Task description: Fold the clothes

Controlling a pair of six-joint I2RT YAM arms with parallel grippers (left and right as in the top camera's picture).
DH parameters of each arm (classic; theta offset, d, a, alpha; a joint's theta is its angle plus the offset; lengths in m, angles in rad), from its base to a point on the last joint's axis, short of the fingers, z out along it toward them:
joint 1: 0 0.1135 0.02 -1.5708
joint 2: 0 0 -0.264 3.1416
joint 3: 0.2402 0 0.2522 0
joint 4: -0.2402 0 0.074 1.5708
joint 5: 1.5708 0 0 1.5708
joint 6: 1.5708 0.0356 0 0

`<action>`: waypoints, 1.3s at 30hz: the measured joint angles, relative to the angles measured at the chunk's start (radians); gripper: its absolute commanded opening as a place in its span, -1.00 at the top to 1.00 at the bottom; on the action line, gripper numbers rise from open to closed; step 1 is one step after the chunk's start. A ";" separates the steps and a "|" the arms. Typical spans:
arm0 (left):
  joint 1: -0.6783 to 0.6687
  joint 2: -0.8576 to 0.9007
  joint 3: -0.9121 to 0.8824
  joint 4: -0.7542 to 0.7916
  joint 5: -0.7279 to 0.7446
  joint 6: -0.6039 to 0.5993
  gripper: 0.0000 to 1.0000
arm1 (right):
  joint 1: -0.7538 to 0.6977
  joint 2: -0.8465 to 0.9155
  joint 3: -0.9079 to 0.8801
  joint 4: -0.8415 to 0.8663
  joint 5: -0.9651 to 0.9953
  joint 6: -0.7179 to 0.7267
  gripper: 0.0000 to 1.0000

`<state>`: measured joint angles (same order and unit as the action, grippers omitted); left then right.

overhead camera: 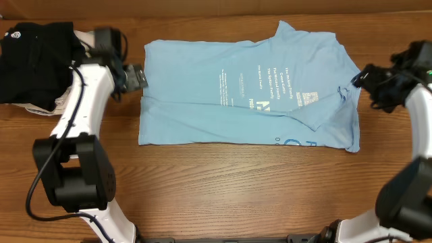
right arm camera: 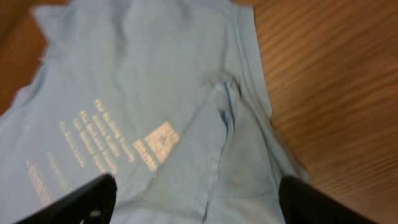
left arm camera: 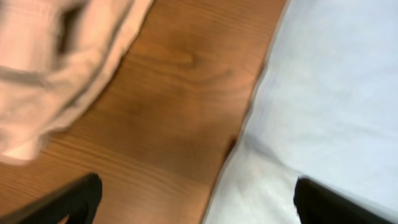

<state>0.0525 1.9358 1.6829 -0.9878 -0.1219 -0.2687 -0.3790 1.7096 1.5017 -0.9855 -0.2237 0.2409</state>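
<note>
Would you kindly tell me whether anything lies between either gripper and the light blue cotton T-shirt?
Nothing visible does. The open left gripper hangs over the left edge of the light blue cotton T-shirt, the open right gripper over its right edge. The black garment and beige garment lie to the left of the left gripper, off the shirt.

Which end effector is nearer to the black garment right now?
Left. The left end effector is at the near edge of the blue T-shirt, a short way from the black garment. The right end effector is at the shirt's opposite edge, the whole shirt away.
</note>
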 measured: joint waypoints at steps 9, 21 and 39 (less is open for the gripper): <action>-0.010 -0.049 0.308 -0.500 0.077 0.034 -1.00 | 0.000 -0.287 0.085 -0.393 -0.008 0.062 -1.00; -0.023 -0.259 0.120 -0.523 0.085 -0.013 -0.99 | 0.000 -0.450 -0.219 -0.353 -0.005 0.114 -1.00; -0.027 -0.367 -0.688 0.094 0.164 -0.205 -0.67 | 0.000 -0.446 -0.708 0.043 -0.001 0.149 -0.83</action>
<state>0.0257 1.5692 0.9951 -0.8936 0.0422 -0.4736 -0.3790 1.2633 0.7940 -0.9424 -0.2249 0.3897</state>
